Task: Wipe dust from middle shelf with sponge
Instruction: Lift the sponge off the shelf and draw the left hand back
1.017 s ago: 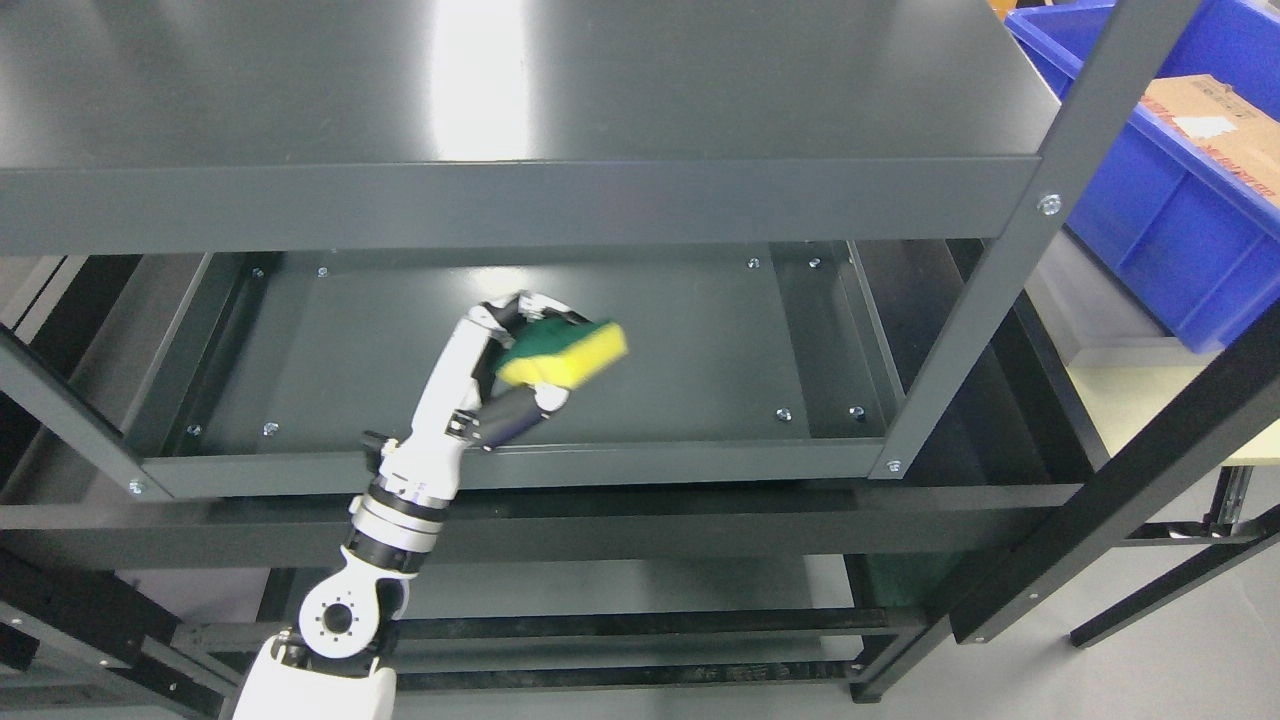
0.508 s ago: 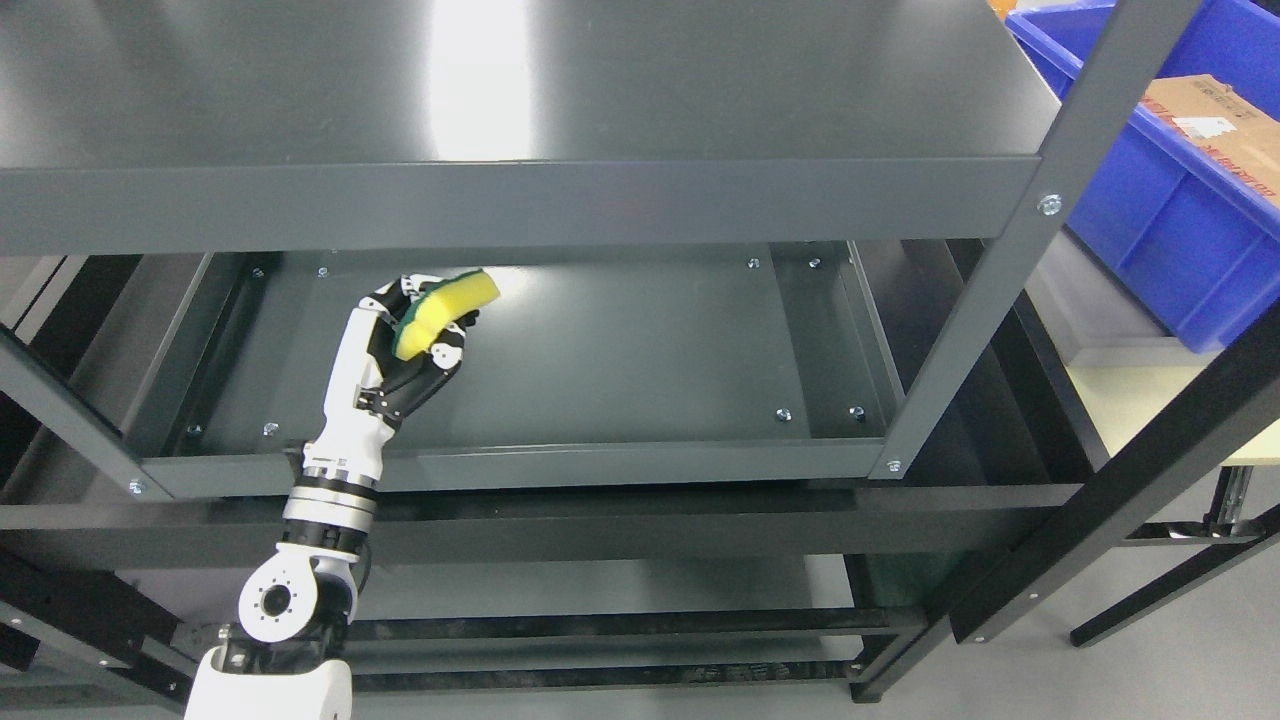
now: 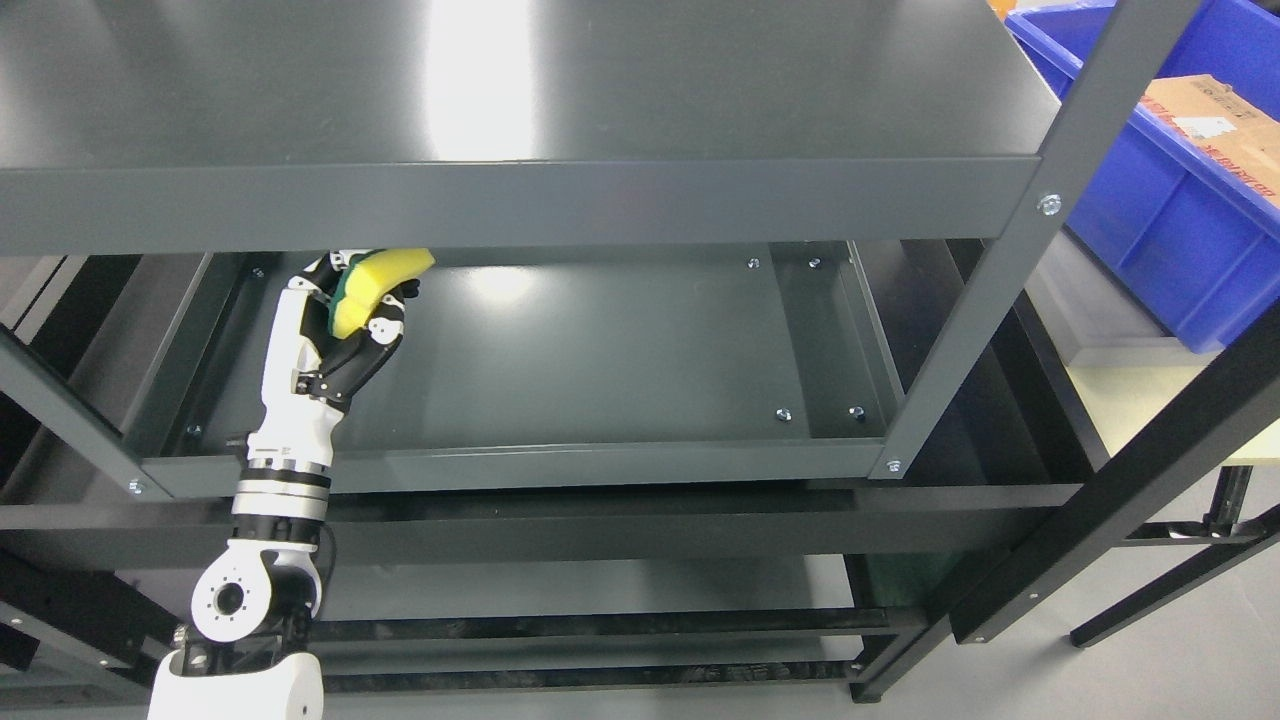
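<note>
Sponge [image 3: 372, 281]: yellow with green backing. Robot hand [image 3: 335, 325]: white shell, black joints. Middle shelf [image 3: 600, 350]: dark grey metal, glossy, silver bolts. Bin [image 3: 1170, 190] right of shelf: bright blue. Cardboard box [image 3: 1215, 120] inside bin: brown, red print.

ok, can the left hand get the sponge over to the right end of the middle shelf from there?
Probably yes. The left hand grips the sponge at the back-left of the middle shelf, and nothing sits on the surface toward its right end.

A dark grey metal shelf unit [image 3: 620, 200], its middle shelf [image 3: 600, 350] showing only bolt heads on its surface
</note>
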{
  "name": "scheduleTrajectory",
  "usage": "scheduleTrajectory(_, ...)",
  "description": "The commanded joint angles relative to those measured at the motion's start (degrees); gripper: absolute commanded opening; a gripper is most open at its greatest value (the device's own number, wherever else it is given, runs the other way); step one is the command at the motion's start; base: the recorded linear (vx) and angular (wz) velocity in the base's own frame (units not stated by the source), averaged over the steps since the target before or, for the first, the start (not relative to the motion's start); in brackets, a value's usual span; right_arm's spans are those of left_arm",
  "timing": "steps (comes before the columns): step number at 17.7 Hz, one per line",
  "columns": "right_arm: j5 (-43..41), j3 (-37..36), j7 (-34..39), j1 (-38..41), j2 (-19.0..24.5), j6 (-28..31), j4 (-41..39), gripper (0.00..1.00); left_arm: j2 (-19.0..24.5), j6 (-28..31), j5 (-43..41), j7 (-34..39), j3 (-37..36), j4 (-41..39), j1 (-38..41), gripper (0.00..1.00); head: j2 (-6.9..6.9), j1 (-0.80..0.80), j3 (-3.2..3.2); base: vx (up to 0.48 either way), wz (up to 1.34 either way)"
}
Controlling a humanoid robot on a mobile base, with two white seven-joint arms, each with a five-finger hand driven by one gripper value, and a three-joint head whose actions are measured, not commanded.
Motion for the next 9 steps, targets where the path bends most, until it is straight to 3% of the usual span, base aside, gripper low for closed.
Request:
scheduleTrajectory(1, 0.0, -0.02, -0.01, 0.0, -1.0, 0.04, -1.0, 1.0, 0.83, -0.07, 0.82, -0.06, 2.13, -1.41, -0.02, 0.0, 0.0, 0.0, 0.0, 0.0, 0.0)
scheduleTrajectory(9, 0.0, -0.02, -0.01, 0.0, -1.0, 0.04, -1.0, 1.0, 0.83, -0.07, 0.73, 0.03, 0.29, -1.33, 0.16, 0.01, 0.0, 0.0, 0.0, 0.0, 0.0)
